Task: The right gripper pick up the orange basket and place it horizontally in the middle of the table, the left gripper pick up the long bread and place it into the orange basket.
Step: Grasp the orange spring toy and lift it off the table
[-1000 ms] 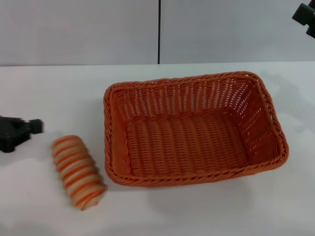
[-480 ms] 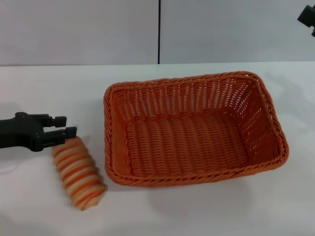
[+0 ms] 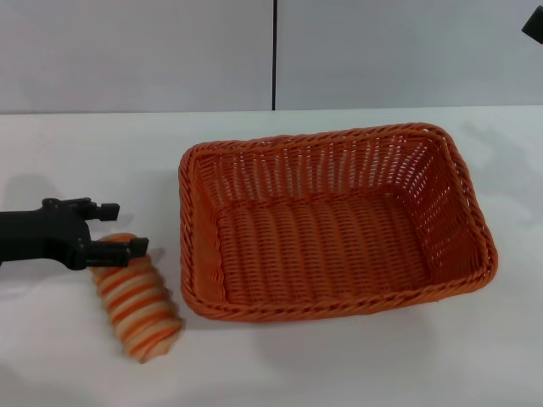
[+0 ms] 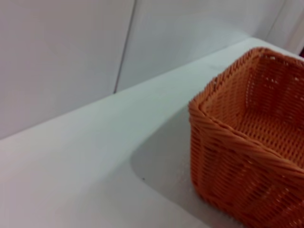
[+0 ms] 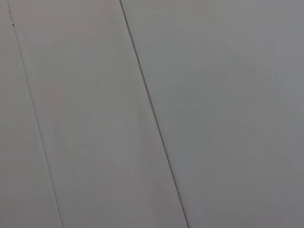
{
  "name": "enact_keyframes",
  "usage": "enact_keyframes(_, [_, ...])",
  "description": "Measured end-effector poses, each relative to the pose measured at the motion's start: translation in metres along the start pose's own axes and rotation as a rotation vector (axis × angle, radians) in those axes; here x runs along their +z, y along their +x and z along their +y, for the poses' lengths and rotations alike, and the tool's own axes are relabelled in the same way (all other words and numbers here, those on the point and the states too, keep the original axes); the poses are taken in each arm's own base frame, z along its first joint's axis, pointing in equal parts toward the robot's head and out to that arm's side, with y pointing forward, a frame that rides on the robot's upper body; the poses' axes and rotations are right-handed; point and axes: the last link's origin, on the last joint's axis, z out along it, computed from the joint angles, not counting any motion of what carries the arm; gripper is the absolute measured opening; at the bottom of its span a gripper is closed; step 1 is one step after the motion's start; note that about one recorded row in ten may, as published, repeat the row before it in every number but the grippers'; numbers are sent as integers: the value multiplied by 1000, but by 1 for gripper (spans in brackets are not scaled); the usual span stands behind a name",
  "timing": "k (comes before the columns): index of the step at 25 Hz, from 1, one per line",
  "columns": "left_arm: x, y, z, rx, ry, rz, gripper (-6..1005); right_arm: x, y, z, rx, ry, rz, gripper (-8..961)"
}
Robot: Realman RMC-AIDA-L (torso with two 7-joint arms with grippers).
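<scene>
The table (image 3: 356, 365), plain white, fills most of the head view, w/ a grey panelled wall (image 3: 136, 51) behind its far edge.

The orange basket (image 3: 335, 225) sits about mid-table, a bit right of centre, long side running left-right, open side up, nothing inside. Its near rim is slightly tilted, the left end nearer than the right. The left wrist view shows one corner of the basket (image 4: 247, 142) on the white top, wall behind.

The left arm (image 3: 34, 237), black, reaches in from the left edge, low over the table. The left gripper (image 3: 114, 227) is at the far end of the long bread (image 3: 136, 292), its jaws apart: one finger (image 3: 114, 250) lies across the loaf's far end, the other (image 3: 89, 206) sits farther back, off the loaf. Whether the near finger actually touches the bread or just overlaps it can't be told from this angle.

The long bread, striped orange and cream, lies on the table just left of the basket's near-left corner, near it but apart, its long axis angled from far-left to near-right.

The right gripper (image 3: 534, 24) is only a black sliver at the far-right top corner, well apart from the basket; jaw state can't be told. The right wrist view shows just wall panels.
</scene>
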Motion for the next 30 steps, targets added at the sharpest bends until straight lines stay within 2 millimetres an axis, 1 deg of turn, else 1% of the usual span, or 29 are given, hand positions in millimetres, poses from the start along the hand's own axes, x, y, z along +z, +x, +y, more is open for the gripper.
enact_keyframes(11, [3,-3,2,4,-8,-28,864,0,2,-6,21,17,-9,680])
enact_keyframes(12, [3,-3,2,4,-8,-28,863,0,3,-6,23,17,-9,680])
enact_keyframes(13, [4,-8,1,8,-5,-68,863,1,3,-7,25,16,-9,680])
enact_keyframes(16, [4,-12,-1,10,4,-124,861,2,1,-6,22,5,-12,680])
enact_keyframes(21, [4,-14,-2,7,14,-145,859,5,0,-6,18,-4,-10,680])
enact_keyframes(23, [3,-14,-3,4,17,-143,832,6,0,-6,18,-5,-10,680])
enact_keyframes(26, [-4,-11,-5,6,30,-133,792,6,0,-6,17,-7,-12,680])
enact_keyframes(30, [-7,-11,-5,10,39,-134,745,7,0,-6,18,-9,-13,680])
